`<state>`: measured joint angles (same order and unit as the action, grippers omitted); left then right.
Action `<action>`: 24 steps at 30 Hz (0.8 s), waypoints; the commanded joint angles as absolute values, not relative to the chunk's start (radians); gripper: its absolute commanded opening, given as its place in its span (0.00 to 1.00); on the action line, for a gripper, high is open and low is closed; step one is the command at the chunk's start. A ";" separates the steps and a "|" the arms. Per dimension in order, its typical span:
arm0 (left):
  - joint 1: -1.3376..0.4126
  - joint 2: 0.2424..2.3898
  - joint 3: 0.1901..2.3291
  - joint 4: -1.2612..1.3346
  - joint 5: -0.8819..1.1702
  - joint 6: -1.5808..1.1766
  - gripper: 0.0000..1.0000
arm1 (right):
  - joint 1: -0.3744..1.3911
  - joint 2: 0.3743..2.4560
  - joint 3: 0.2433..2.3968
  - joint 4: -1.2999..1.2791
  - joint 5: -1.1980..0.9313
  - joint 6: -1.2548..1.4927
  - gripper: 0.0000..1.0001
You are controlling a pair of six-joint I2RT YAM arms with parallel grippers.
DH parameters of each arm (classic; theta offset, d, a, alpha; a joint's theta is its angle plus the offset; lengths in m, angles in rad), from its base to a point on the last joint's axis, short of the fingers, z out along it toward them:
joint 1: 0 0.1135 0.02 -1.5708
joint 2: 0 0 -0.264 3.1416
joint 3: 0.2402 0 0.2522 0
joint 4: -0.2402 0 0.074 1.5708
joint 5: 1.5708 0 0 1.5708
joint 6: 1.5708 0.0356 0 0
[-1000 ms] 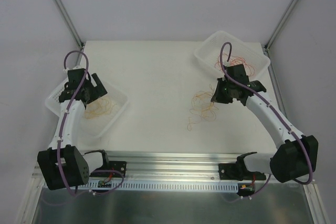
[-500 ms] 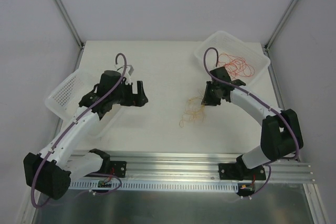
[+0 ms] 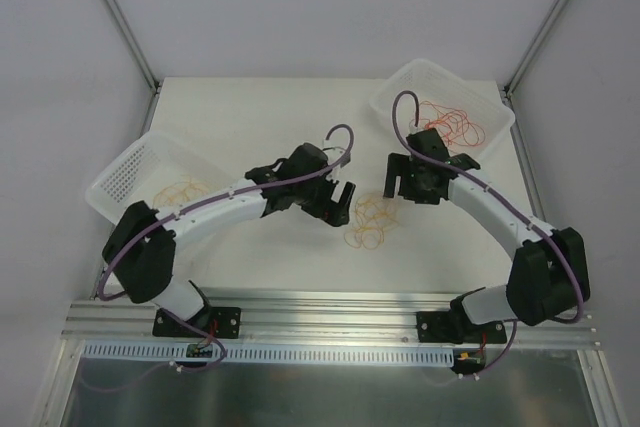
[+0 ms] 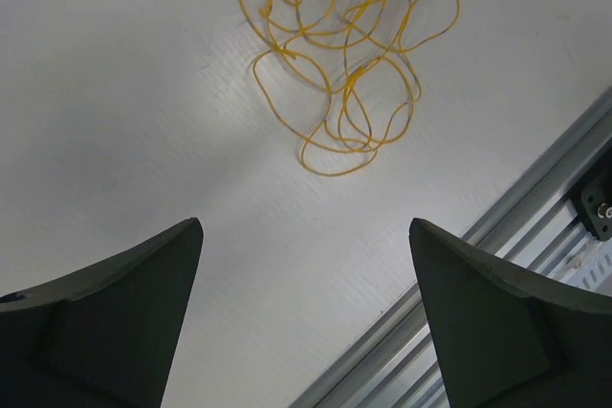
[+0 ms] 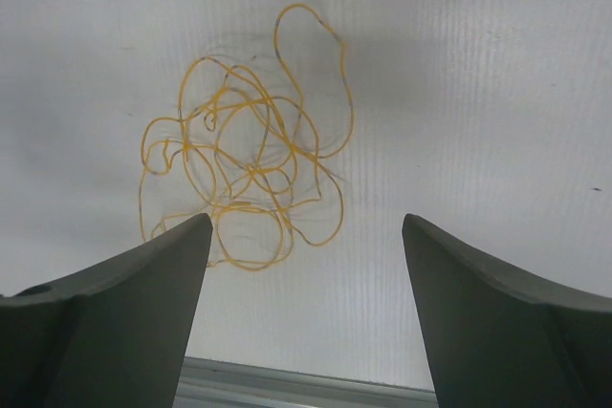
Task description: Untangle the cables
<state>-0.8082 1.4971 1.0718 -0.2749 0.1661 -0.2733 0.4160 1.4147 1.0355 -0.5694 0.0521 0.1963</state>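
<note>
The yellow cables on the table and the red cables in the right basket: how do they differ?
The yellow cables lie on the table; the red cables lie inside the basket. Yellow cables lie toward the near edge, red cables in the far right corner. Both are thin tangled loops.

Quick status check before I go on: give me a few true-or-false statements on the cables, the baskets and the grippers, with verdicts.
1. The left gripper and the right gripper are both open and hold nothing. True.
2. The right basket holds red cables. True.
3. The yellow tangle lies in the right basket. False: it lies on the table, between the two grippers.
4. The left basket is empty. False: yellow-orange loops lie in it.
</note>
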 commanded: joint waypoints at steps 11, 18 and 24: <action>-0.822 1.791 1.221 -0.213 0.035 -0.708 0.62 | 0.417 1.125 0.939 -0.601 0.094 0.219 0.88; -0.822 1.861 1.233 -0.212 0.063 -0.784 0.46 | 0.434 1.080 0.890 -0.554 0.074 0.233 0.90; -0.831 1.904 1.244 -0.203 0.064 -0.810 0.31 | 0.440 1.091 0.864 -0.517 0.058 0.244 0.90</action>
<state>-0.8238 1.8950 1.2041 -0.2195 0.0689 -0.7689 0.4324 1.1053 0.8726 -0.5652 0.0784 0.2222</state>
